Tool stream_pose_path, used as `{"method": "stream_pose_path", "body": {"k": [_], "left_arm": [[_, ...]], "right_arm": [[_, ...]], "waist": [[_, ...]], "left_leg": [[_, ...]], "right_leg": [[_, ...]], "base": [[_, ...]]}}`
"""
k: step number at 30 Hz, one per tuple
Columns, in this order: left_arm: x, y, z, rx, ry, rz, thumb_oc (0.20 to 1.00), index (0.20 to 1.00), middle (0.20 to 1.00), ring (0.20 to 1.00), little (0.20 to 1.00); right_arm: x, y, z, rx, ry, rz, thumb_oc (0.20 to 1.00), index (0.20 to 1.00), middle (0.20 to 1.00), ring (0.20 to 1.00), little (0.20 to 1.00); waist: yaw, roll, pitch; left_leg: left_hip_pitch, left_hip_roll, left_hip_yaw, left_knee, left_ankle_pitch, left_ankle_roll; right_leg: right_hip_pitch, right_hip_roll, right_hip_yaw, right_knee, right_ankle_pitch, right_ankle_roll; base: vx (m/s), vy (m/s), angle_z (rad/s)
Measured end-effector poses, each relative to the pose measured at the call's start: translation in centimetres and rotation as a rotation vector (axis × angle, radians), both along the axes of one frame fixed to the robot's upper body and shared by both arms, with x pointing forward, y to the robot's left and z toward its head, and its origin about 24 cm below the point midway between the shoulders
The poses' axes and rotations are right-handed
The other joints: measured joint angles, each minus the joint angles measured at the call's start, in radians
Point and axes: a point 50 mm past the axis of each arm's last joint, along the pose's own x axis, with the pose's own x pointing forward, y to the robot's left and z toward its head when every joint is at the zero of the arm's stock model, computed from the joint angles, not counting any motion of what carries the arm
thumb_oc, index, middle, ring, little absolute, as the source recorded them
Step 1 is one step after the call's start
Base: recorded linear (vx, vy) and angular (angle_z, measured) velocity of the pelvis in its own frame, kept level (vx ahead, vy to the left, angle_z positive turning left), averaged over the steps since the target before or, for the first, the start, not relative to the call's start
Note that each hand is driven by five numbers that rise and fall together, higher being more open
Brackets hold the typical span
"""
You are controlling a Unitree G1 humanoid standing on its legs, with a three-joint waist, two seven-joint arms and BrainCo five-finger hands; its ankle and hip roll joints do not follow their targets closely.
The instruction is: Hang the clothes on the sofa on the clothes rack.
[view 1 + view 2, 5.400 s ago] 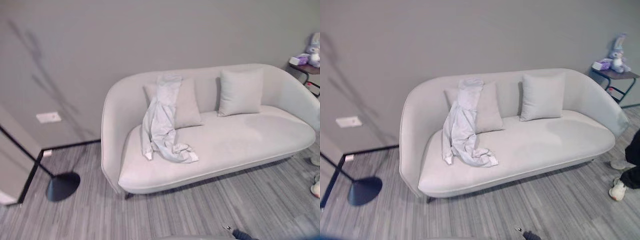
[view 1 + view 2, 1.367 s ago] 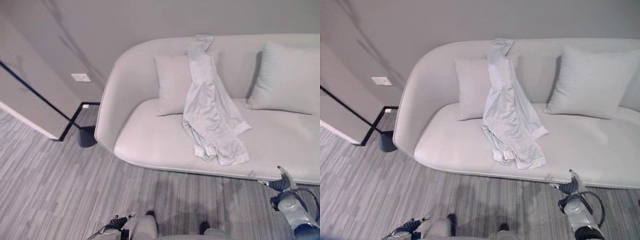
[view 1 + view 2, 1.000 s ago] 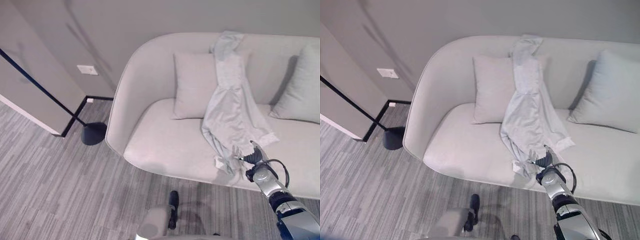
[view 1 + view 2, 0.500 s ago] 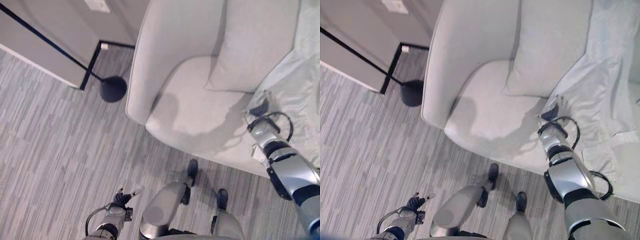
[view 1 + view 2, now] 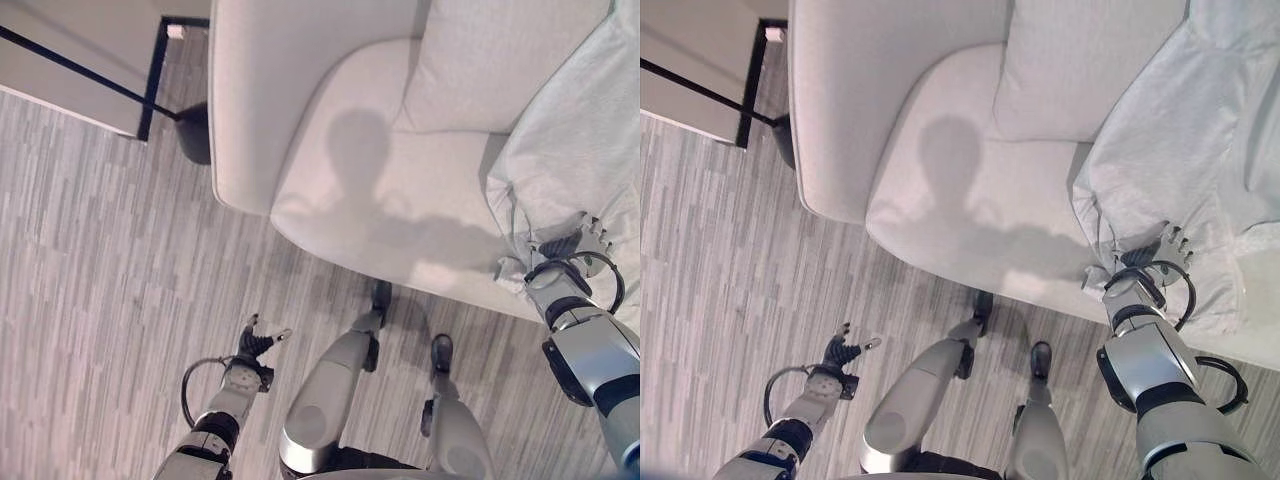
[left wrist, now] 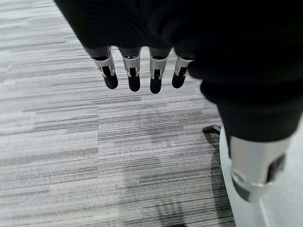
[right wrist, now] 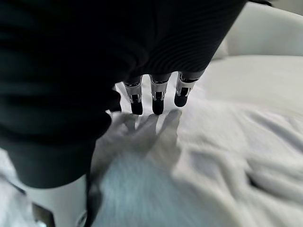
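Note:
A pale blue garment (image 5: 570,150) lies draped over the light grey sofa (image 5: 380,200), from the backrest down to the seat's front edge. My right hand (image 5: 1155,250) rests at the garment's lower hem near the front of the seat. Its fingers (image 7: 156,101) are straight and spread just over the crumpled cloth (image 7: 213,175), so the hand is open and holds nothing. My left hand (image 5: 255,345) hangs low over the floor in front of the sofa's left end. Its fingers (image 6: 134,75) are straight and it is open and empty.
A grey cushion (image 5: 500,60) leans on the backrest left of the garment. A black stand with a round base (image 5: 190,130) and a slanted rod (image 5: 70,60) stands on the striped grey floor by the sofa's left arm, next to a wall corner.
The camera has tipped further down and the whole view has shifted. My right hand has slid from the cloth beside the cushion to the hem near the seat's front. The left hand shows higher.

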Motion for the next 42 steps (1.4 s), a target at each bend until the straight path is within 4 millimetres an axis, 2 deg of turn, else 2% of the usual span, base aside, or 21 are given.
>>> {"method": "stream_pose_path", "body": {"k": [2, 5, 6, 9, 12, 16, 18, 21, 22, 23, 24, 29, 30, 31, 32, 35, 36, 37, 39, 41, 42], "left_arm": [[0.0, 0.1, 0.1, 0.025, -0.002, -0.017, 1.000, 1.000, 1.000, 1.000, 1.000], [-0.1, 0.8, 0.4, 0.086, -0.015, -0.043, 1.000, 1.000, 1.000, 1.000, 1.000], [-0.1, 1.1, 0.6, 0.106, -0.018, -0.052, 1.000, 1.000, 1.000, 1.000, 1.000], [-0.3, 1.3, 0.5, 0.144, -0.015, -0.063, 1.000, 1.000, 1.000, 1.000, 1.000], [-0.9, 1.5, 0.0, 0.162, 0.014, -0.064, 1.000, 1.000, 1.000, 1.000, 1.000], [-2.2, 1.1, -1.5, 0.154, 0.092, -0.041, 1.000, 1.000, 1.000, 1.000, 1.000], [-2.7, 0.8, -2.2, 0.145, 0.137, -0.032, 1.000, 1.000, 1.000, 1.000, 1.000], [-2.9, 0.6, -2.5, 0.141, 0.159, -0.030, 1.000, 1.000, 1.000, 1.000, 1.000], [-2.9, 0.6, -2.5, 0.141, 0.158, -0.030, 1.000, 1.000, 1.000, 1.000, 1.000], [-2.8, 0.7, -2.6, 0.145, 0.174, -0.025, 1.000, 1.000, 1.000, 1.000, 1.000], [-2.9, 0.8, -2.6, 0.147, 0.176, -0.024, 1.000, 1.000, 1.000, 1.000, 1.000], [-3.8, 1.6, -2.9, 0.124, 0.207, 0.041, 1.000, 1.000, 1.000, 1.000, 1.000], [-4.8, 2.1, -3.4, 0.098, 0.230, 0.088, 1.000, 1.000, 1.000, 1.000, 1.000], [-5.6, 2.6, -3.7, 0.107, 0.259, 0.103, 1.000, 1.000, 1.000, 1.000, 1.000], [-6.7, 3.2, -4.2, 0.101, 0.314, 0.138, 1.000, 1.000, 1.000, 1.000, 1.000], [-8.2, 3.5, -5.0, 0.059, 0.386, 0.182, 1.000, 1.000, 1.000, 1.000, 1.000], [-8.2, 3.4, -5.0, 0.055, 0.392, 0.183, 1.000, 1.000, 1.000, 1.000, 1.000], [-8.4, 3.2, -5.2, 0.018, 0.397, 0.205, 1.000, 1.000, 1.000, 1.000, 1.000], [-8.1, 3.2, -5.1, 0.018, 0.390, 0.199, 1.000, 1.000, 1.000, 1.000, 1.000], [-7.6, 2.5, -5.0, -0.041, 0.362, 0.245, 1.000, 1.000, 1.000, 1.000, 1.000], [-7.6, 2.3, -5.0, -0.049, 0.349, 0.242, 1.000, 1.000, 1.000, 1.000, 1.000]], "right_arm": [[0.2, 0.1, 0.3, 0.017, -0.018, -0.008, 1.000, 1.000, 1.000, 1.000, 1.000], [1.2, 0.7, 1.7, 0.010, -0.051, 0.000, 1.000, 1.000, 1.000, 1.000, 1.000], [1.7, 1.0, 2.5, 0.006, -0.074, 0.009, 0.200, 0.200, 0.200, 0.200, 0.200], [2.2, 1.5, 3.0, 0.036, -0.099, 0.017, 0.200, 0.200, 0.200, 0.200, 0.200], [2.5, 1.7, 3.4, 0.082, -0.126, 0.017, 0.200, 0.200, 0.200, 0.200, 0.200], [2.5, 3.2, 1.4, 0.243, -0.116, 0.016, 0.200, 0.200, 0.200, 0.200, 0.200], [2.1, 4.2, -0.5, 0.297, -0.107, 0.058, 0.200, 0.200, 0.200, 0.200, 0.200], [1.9, 5.2, -1.7, 0.359, -0.101, 0.102, 0.200, 0.200, 0.200, 0.200, 0.200], [1.8, 5.5, -2.2, 0.405, -0.112, 0.111, 0.200, 0.200, 0.200, 0.200, 0.200], [1.2, 6.8, -3.7, 0.546, -0.144, 0.138, 0.200, 0.200, 0.200, 0.200, 0.200], [0.8, 7.5, -4.7, 0.587, -0.126, 0.157, 0.200, 0.200, 0.200, 0.200, 0.200], [-2.1, 7.7, -6.7, 0.691, -0.182, 0.202, 0.200, 0.200, 0.200, 0.200, 0.200], [-3.1, 7.3, -5.9, 0.712, -0.256, 0.225, 0.200, 0.200, 0.200, 0.200, 0.200], [-3.1, 7.6, -5.6, 0.714, -0.274, 0.242, 0.200, 0.200, 0.200, 0.200, 0.200], [-3.1, 7.6, -3.8, 0.728, -0.360, 0.277, 0.200, 0.200, 0.200, 0.200, 0.200], [-2.4, 7.8, 1.4, 0.675, -0.565, 0.388, 0.200, 0.200, 0.200, 0.200, 0.200], [-2.3, 7.8, 2.3, 0.663, -0.595, 0.403, 0.200, 0.200, 0.200, 0.200, 0.200], [-2.0, 7.9, 5.0, 0.612, -0.694, 0.455, 0.200, 0.200, 0.200, 0.200, 0.200], [-1.5, 8.3, 6.3, 0.575, -0.722, 0.484, 0.200, 0.200, 0.200, 0.200, 0.200], [-1.0, 8.8, 8.9, 0.530, -0.786, 0.513, 0.200, 0.200, 0.200, 0.200, 0.200], [-0.9, 9.0, 9.3, 0.508, -0.799, 0.531, 0.200, 0.200, 0.200, 0.200, 0.200]], "waist": [[0.001, 0.003, 0.000], [0.002, 0.014, -0.007], [0.002, 0.015, -0.008], [0.002, 0.020, -0.011], [-0.005, 0.025, -0.015], [-0.013, 0.028, -0.017], [-0.032, 0.028, -0.019], [-0.056, 0.026, -0.020], [-0.073, 0.022, -0.020], [-0.092, 0.004, -0.023], [-0.102, -0.013, -0.030], [-0.121, -0.077, -0.037], [-0.125, -0.101, -0.044], [-0.133, -0.123, -0.060], [-0.135, -0.153, -0.086], [-0.136, -0.195, -0.146], [-0.136, -0.198, -0.161], [-0.129, -0.199, -0.201], [-0.126, -0.197, -0.237], [-0.128, -0.168, -0.263], [-0.130, -0.159, -0.282]], "left_leg": [[-0.022, 0.006, 0.001, 0.026, 0.000, 0.000], [-0.104, 0.037, 0.001, 0.104, -0.017, -0.025], [-0.128, 0.045, 0.001, 0.130, -0.025, -0.034], [-0.149, 0.063, 0.001, 0.152, -0.045, -0.031], [-0.148, 0.062, -0.002, 0.147, -0.065, -0.009], [-0.105, 0.057, 0.004, 0.130, -0.071, -0.019], [-0.066, 0.055, 0.004, 0.106, -0.063, -0.027], [-0.020, 0.052, 0.002, 0.079, -0.050, -0.031], [0.000, 0.051, 0.002, 0.064, -0.039, -0.031], [0.059, 0.046, -0.010, 0.019, -0.010, -0.022], [0.079, 0.050, -0.009, 0.010, -0.007, -0.026], [0.187, 0.052, -0.015, -0.032, -0.007, -0.026], [0.239, 0.050, -0.015, -0.056, -0.007, -0.026], [0.251, 0.050, -0.014, -0.060, -0.007, -0.027], [0.279, 0.049, -0.012, -0.079, -0.010, -0.032], [0.314, 0.049, -0.007, -0.110, -0.002, -0.036], [0.314, 0.047, -0.008, -0.109, -0.002, -0.036], [0.332, 0.045, -0.010, -0.123, 0.000, -0.034], [0.354, 0.043, -0.009, -0.131, -0.002, -0.034], [0.392, 0.033, -0.022, -0.154, 0.005, -0.023], [0.399, 0.034, -0.021, -0.166, 0.008, -0.022]], "right_leg": [[-0.013, 0.003, 0.002, 0.004, 0.000, 0.000], [-0.084, 0.025, 0.011, 0.048, -0.001, -0.003], [-0.108, 0.030, 0.014, 0.066, -0.006, -0.010], [-0.157, 0.041, 0.032, 0.123, -0.022, -0.025], [-0.201, 0.040, 0.028, 0.197, -0.073, -0.038], [-0.173, 0.022, 0.022, 0.217, -0.080, -0.037], [-0.137, 0.007, -0.008, 0.208, -0.082, -0.033], [-0.092, 0.001, -0.012, 0.183, -0.073, -0.019], [-0.074, 0.001, -0.019, 0.175, -0.066, -0.010], [-0.022, 0.003, -0.031, 0.156, -0.058, 0.002], [-0.004, 0.006, -0.030, 0.147, -0.057, 0.003], [0.098, 0.016, -0.031, 0.124, -0.058, 0.001], [0.141, 0.014, -0.031, 0.117, -0.058, 0.001], [0.153, 0.013, -0.030, 0.113, -0.058, 0.001], [0.174, 0.012, -0.030, 0.105, -0.059, -0.002], [0.193, 0.011, -0.026, 0.104, -0.061, -0.006], [0.194, 0.011, -0.026, 0.104, -0.060, -0.006], [0.203, 0.009, -0.025, 0.109, -0.060, -0.008], [0.219, 0.007, -0.025, 0.115, -0.059, -0.015], [0.250, 0.001, -0.027, 0.119, -0.059, -0.018], [0.243, 0.001, -0.025, 0.129, -0.059, -0.018]], "base": [[-0.03, 0.067, -0.08], [-0.02, 0.062, -0.23], [0.00, 0.065, -0.27], [0.00, 0.046, -0.27], [0.01, 0.021, -0.19], [-0.01, -0.015, -0.05], [0.00, -0.041, 0.02], [-0.02, -0.066, 0.02], [-0.03, -0.049, 0.21], [-0.02, -0.044, 0.17], [-0.02, -0.046, 0.15], [0.05, -0.030, 0.04], [0.14, -0.002, -0.01], [0.17, 0.008, -0.04], [0.13, 0.017, -0.06], [0.08, 0.040, -0.04], [0.14, 0.026, 0.05], [0.08, 0.047, 0.05], [0.09, 0.053, 0.07], [0.06, 0.022, 0.13], [0.04, 0.013, 0.06]]}}
